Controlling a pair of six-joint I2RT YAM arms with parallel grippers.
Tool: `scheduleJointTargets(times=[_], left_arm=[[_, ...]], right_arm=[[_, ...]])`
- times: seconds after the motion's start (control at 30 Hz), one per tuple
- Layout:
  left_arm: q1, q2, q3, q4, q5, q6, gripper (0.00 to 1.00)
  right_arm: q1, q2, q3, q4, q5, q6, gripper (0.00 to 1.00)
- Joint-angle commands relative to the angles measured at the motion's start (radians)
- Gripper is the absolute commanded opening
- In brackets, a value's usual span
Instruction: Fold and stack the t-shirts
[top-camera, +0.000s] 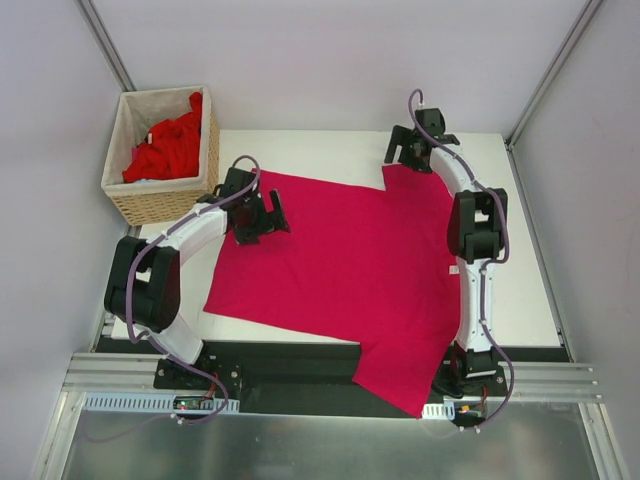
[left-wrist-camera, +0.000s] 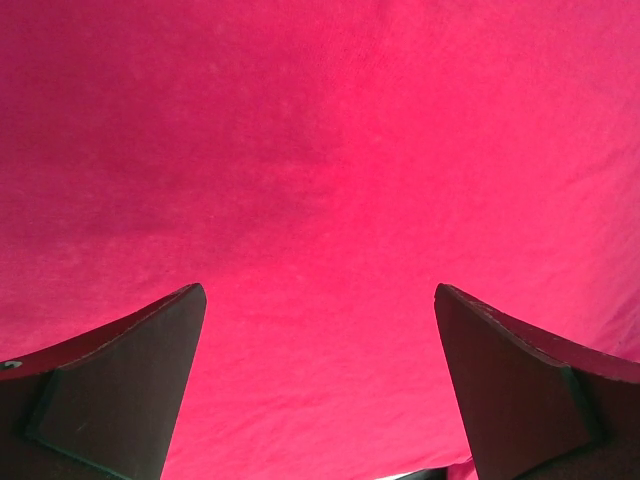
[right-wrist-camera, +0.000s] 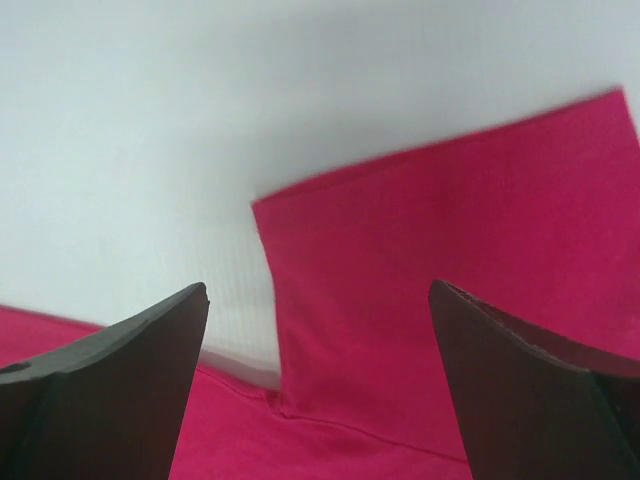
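- where's the crimson t-shirt?
- spread flat mid-frame on the white counter, one corner past the near edge at the bottom.
- and your end effectors?
- my left end effector is over the shirt's upper left corner, fingers spread, empty. my right end effector, upper right by a sleeve, is spread too.
- other shirts?
- red t-shirts heaped in the wicker basket, upper left.

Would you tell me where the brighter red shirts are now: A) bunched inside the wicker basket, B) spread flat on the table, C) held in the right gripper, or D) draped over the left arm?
A: the brighter red shirts lie bunched inside the wicker basket; only the magenta shirt lies spread out.
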Motion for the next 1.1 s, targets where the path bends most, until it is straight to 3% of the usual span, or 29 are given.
scheduleJointTargets(times=[0.0, 0.1, 0.2, 0.3, 0.47, 0.8, 1.07], left_arm=[[-0.017, -0.046, 0.005, -0.007, -0.011, 0.023, 0.99], [-0.020, -0.092, -0.012, -0.009, -0.029, 0.018, 0.99], [-0.020, -0.133, -0.029, -0.012, -0.055, 0.012, 0.99], [-0.013, -0.126, -0.007, -0.039, -0.083, 0.023, 0.99], [0.018, -0.046, 0.126, -0.052, -0.086, 0.061, 0.99], [0.096, 0.213, 0.448, -0.130, -0.048, 0.116, 0.99], [0.113, 0.373, 0.579, -0.150, -0.037, 0.141, 0.99]], right_arm=[[0.015, -0.183, -0.138, 0.043, 0.014, -0.001, 0.96], [0.047, -0.366, -0.315, -0.005, 0.025, -0.030, 0.96], [0.095, -0.511, -0.454, -0.092, 0.132, -0.063, 0.96], [0.096, -0.539, -0.505, -0.171, 0.252, -0.104, 0.96], [0.072, -0.528, -0.505, -0.248, 0.315, -0.103, 0.96], [-0.020, -0.416, -0.475, -0.286, 0.214, -0.077, 0.96], [-0.040, -0.283, -0.378, -0.312, 0.183, -0.072, 0.96]])
